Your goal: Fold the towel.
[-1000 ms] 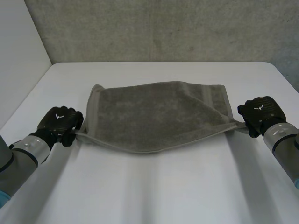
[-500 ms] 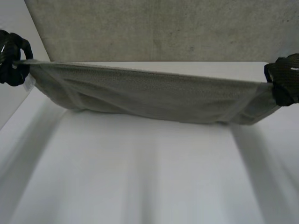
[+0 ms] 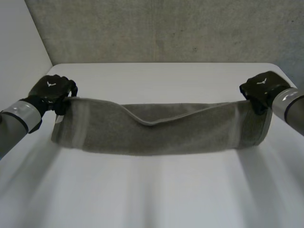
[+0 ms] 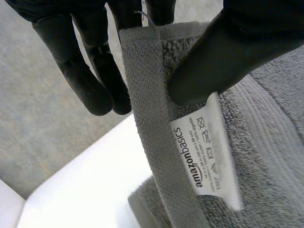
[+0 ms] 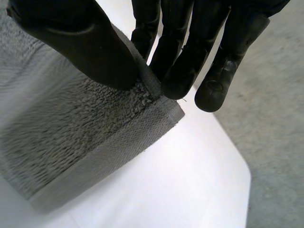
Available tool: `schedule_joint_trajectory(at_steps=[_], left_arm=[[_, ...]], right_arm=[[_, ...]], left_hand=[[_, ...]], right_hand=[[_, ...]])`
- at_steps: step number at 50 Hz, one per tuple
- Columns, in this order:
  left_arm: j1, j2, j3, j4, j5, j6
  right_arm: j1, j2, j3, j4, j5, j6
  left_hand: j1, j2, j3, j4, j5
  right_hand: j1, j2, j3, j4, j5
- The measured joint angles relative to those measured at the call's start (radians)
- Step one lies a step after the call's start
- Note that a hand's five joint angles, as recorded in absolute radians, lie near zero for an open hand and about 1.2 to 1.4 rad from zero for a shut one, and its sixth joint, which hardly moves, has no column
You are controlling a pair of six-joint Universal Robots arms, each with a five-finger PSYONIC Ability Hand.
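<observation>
A grey towel (image 3: 156, 130) hangs stretched between my two hands above the white table (image 3: 156, 190), sagging in the middle, its lower fold near the tabletop. My left hand (image 3: 51, 90) is shut on the towel's left top corner. In the left wrist view the thumb (image 4: 223, 52) pins the towel (image 4: 266, 142) hem against the fingers (image 4: 90, 80), just above a white care label (image 4: 209, 156). My right hand (image 3: 261, 90) is shut on the right top corner. In the right wrist view its thumb (image 5: 90, 47) and fingers (image 5: 180, 57) pinch the towel (image 5: 71, 137) corner.
A grey textured wall (image 3: 166, 28) rises behind the table's far edge. A pale wall (image 3: 19, 57) stands at the left. Grey floor (image 5: 275, 104) lies beyond the table's right corner.
Both hands, each holding a corner, have lifted the towel off the table, swung it up and away, then come lower and closer. The towel now hangs doubled with a sagging top edge.
</observation>
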Motion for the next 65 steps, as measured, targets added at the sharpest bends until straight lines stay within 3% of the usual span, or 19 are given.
schedule_joint_trajectory(at_steps=[7,23,34,36,38,40,41,45,56,65], left_arm=[[-0.007,-0.098,0.066,-0.005,-0.02,0.013],[-0.062,-0.37,0.293,0.047,-0.197,0.095],[-0.101,-0.438,0.362,0.113,-0.263,0.097],[-0.107,-0.446,0.364,0.115,-0.266,0.097],[-0.112,-0.45,0.362,0.116,-0.265,0.097],[-0.118,-0.452,0.358,0.116,-0.265,0.096],[-0.121,-0.452,0.356,0.115,-0.265,0.096],[-0.133,-0.444,0.348,0.109,-0.269,0.095],[-0.14,-0.314,0.244,0.095,-0.268,0.084],[-0.13,-0.085,0.021,0.107,-0.256,0.061]], right_arm=[[0.01,0.118,-0.063,-0.034,0.012,0.007],[0.039,0.351,-0.191,-0.31,0.056,0.069],[0.044,0.447,-0.255,-0.325,0.077,0.06],[0.044,0.459,-0.263,-0.327,0.077,0.06],[0.044,0.466,-0.266,-0.331,0.077,0.062],[0.044,0.471,-0.269,-0.342,0.083,0.065],[0.044,0.471,-0.269,-0.35,0.091,0.067],[0.045,0.461,-0.267,-0.37,0.123,0.072],[0.047,0.292,-0.165,-0.372,0.156,0.101],[0.035,0.068,0.064,-0.28,0.126,0.111]], left_hand=[[0.0,0.0,0.0,0.0,0.0],[0.0,0.0,0.0,0.0,0.0],[0.0,0.0,0.0,0.0,0.0],[-0.027,-0.071,-0.089,-0.08,-0.049],[-0.216,-0.264,-0.289,-0.281,-0.235],[-0.533,-0.573,-0.601,-0.598,-0.555],[-0.709,-0.746,-0.776,-0.775,-0.709],[-1.184,-1.222,-1.261,-1.241,-1.225],[-1.197,-1.253,-1.29,-1.258,-1.265],[-1.197,-1.253,-1.29,-1.258,-1.265]], right_hand=[[0.001,0.0,0.0,0.0,0.0],[0.001,0.0,0.0,0.0,0.0],[0.001,0.0,0.0,0.0,0.0],[-0.177,-0.189,-0.18,-0.177,-0.19],[-0.415,-0.429,-0.41,-0.42,-0.447],[-0.797,-0.819,-0.788,-0.799,-0.832],[-0.959,-0.985,-0.956,-0.967,-1.011],[-1.093,-1.091,-1.084,-1.088,-1.123],[-1.098,-1.091,-1.084,-1.088,-1.123],[-1.09,-1.089,-1.083,-1.088,-1.121]])
